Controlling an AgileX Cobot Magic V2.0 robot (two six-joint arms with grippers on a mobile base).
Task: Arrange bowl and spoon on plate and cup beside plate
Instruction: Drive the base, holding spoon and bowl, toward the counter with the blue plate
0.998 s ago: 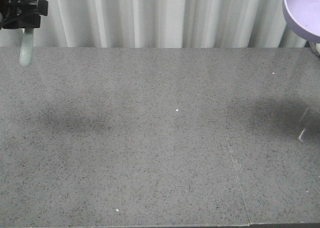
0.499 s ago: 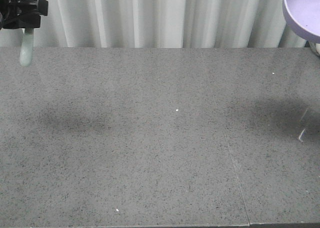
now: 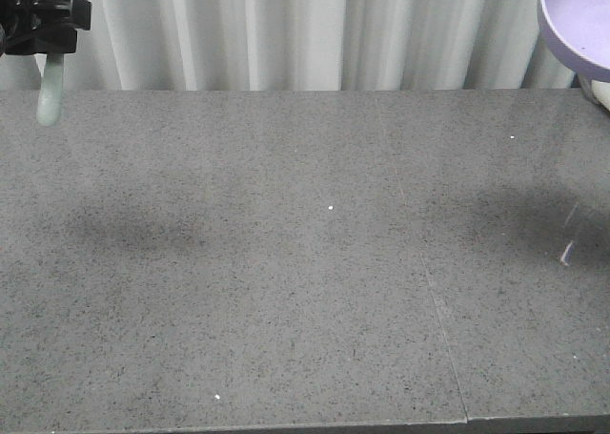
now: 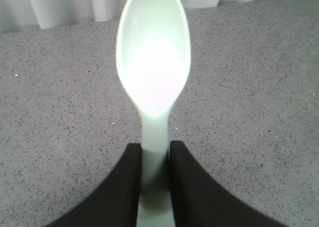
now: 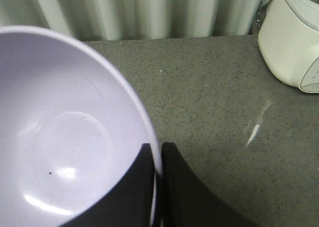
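Left gripper [image 4: 155,154] is clamped on the spoon [image 4: 153,62] handle. The spoon's long axis runs straight out ahead, head pointing away, up over the table [image 4: 259,87]. Right gripper [image 5: 157,154] pinches the bowl [image 5: 60,137] rim, with the bowl on its left, held up in the air.

- The table [image 3: 305,262] fills the front view, and a curtain [image 3: 286,33] hangs behind its far edge.
- The spoon [image 3: 50,91] is in the air over the table's left side. Its handle is clamped between the 2 fingers of the left gripper [image 4: 155,177], and its head reaches out past their tips.
- The bowl [image 3: 577,24] is in the air over the table's right side, with its rim pinched between the 2 fingers of the right gripper [image 5: 158,182].
- An appliance [image 5: 294,37] stands on the table at the far right, just before the curtain and right of the bowl.
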